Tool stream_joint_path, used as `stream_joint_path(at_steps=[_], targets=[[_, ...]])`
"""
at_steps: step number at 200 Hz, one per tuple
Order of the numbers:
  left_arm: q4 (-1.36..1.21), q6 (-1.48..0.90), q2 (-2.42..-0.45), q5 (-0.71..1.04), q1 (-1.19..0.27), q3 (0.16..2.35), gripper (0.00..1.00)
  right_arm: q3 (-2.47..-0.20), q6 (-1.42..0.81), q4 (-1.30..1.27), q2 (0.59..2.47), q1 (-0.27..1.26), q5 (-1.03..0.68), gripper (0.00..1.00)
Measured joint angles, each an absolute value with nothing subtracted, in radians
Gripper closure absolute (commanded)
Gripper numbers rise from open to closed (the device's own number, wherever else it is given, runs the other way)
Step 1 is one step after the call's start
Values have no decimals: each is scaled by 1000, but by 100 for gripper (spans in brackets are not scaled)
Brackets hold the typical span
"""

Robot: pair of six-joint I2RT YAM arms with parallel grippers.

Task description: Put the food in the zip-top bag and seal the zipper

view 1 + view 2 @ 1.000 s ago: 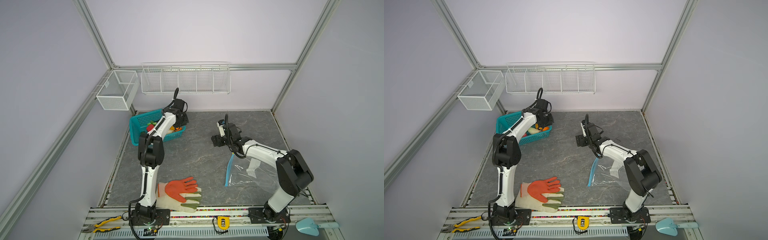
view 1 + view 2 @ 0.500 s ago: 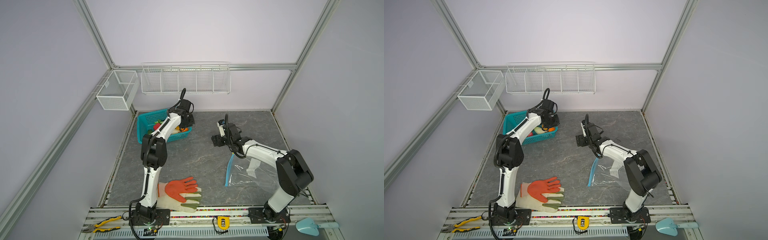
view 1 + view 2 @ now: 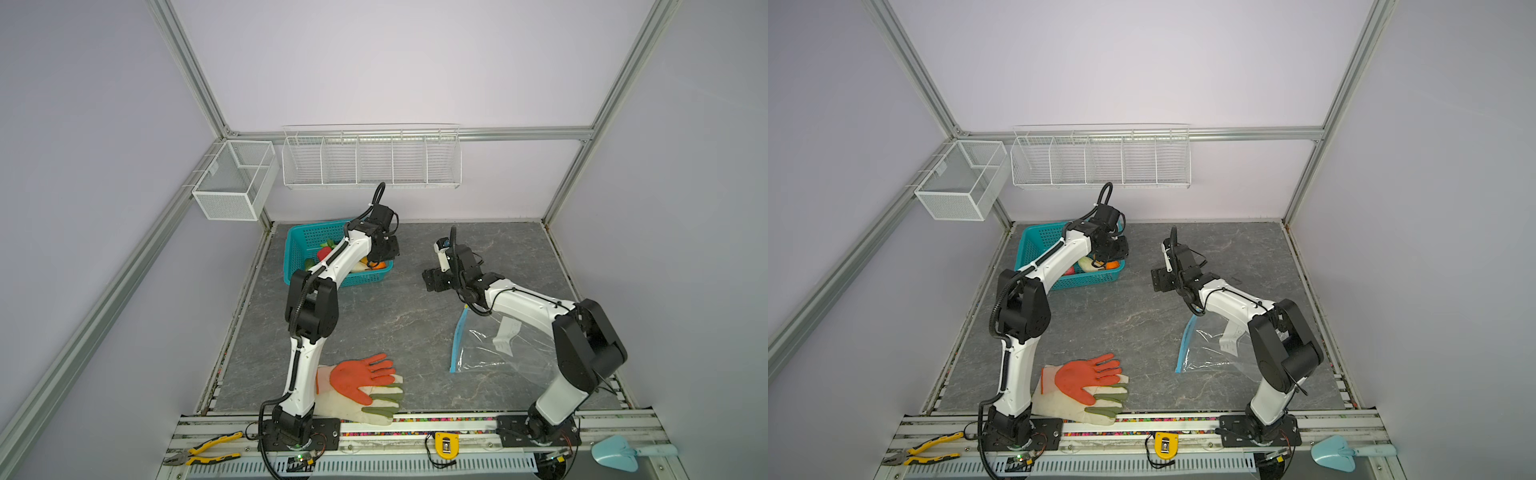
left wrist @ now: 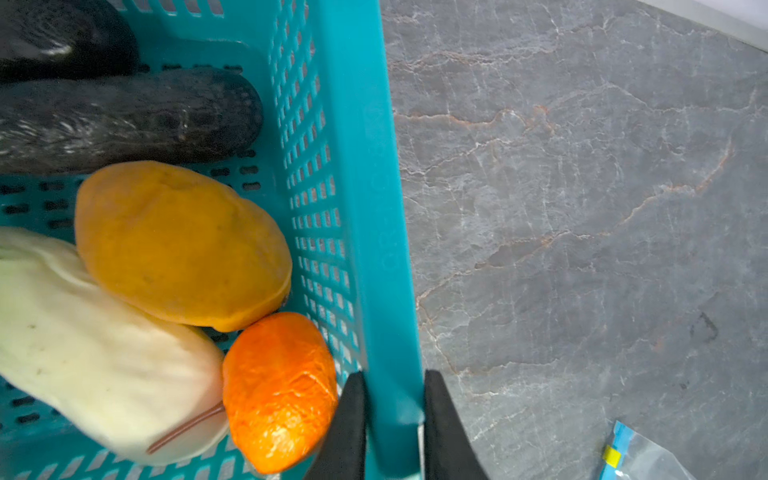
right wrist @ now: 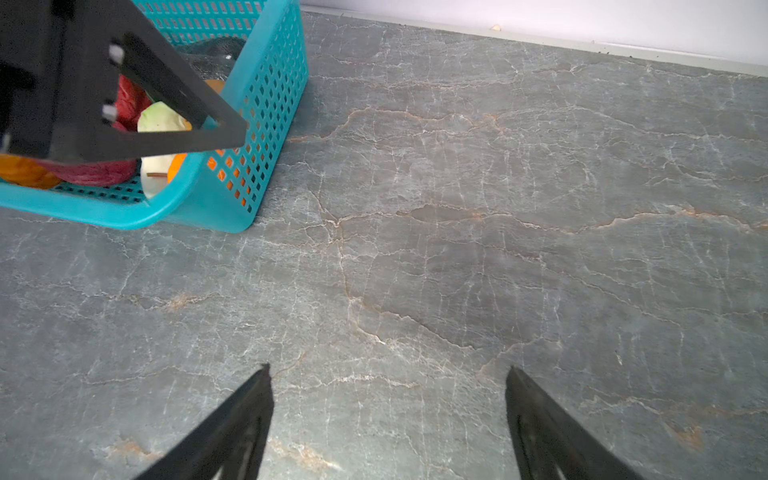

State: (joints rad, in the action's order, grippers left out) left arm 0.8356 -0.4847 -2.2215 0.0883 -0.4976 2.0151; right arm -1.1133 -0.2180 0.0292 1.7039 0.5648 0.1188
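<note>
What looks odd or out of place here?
The left pincer is clamped on the basket wall, one finger inside and one outside, rather than on any food. The basket also sits slightly askew. The bag lies well apart from it.

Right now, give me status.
Left hand shut on basket wall. Right hand open, empty. Food in basket, bag lying flat. Right arm over bag.

Bright, even, diffuse light from above; shadows soft. Both top views bow the aluminium frame posts [image 3: 187, 66] at edges. Glare streaks on clear crinkly zip-top bag [image 3: 490, 357]. Left wrist: teal perforated plastic basket [image 4: 374, 208] sharp, dark toy vegetables [image 4: 124, 116] smeared at corner.
</note>
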Motion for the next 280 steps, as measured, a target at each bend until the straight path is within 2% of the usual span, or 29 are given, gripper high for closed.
stream_joint_path(at_steps=[80,108,123,155,180,214,242,280], targets=[[774,-462,-2157,130,-519,1901,83,-1113,-240,26,1704,565,111,11],[770,-461,-2156,136,-540,1898,79,-1113,-241,25,1704,565,107,11],[770,-460,-2156,144,-550,1898,72,-1114,-242,26,1704,565,104,12],[762,-464,-2152,178,-557,1884,47,-1115,-244,25,1704,565,96,11],[756,-464,-2109,183,-554,1827,35,-1115,-244,26,1704,566,81,11],[735,-470,-1923,181,-507,1661,28,-1115,-240,26,1704,577,58,12],[722,-479,-1725,179,-415,1499,26,-1115,-220,26,1704,596,38,12],[742,-485,-1563,170,-287,1332,17,-1119,-156,27,1704,619,11,12]])
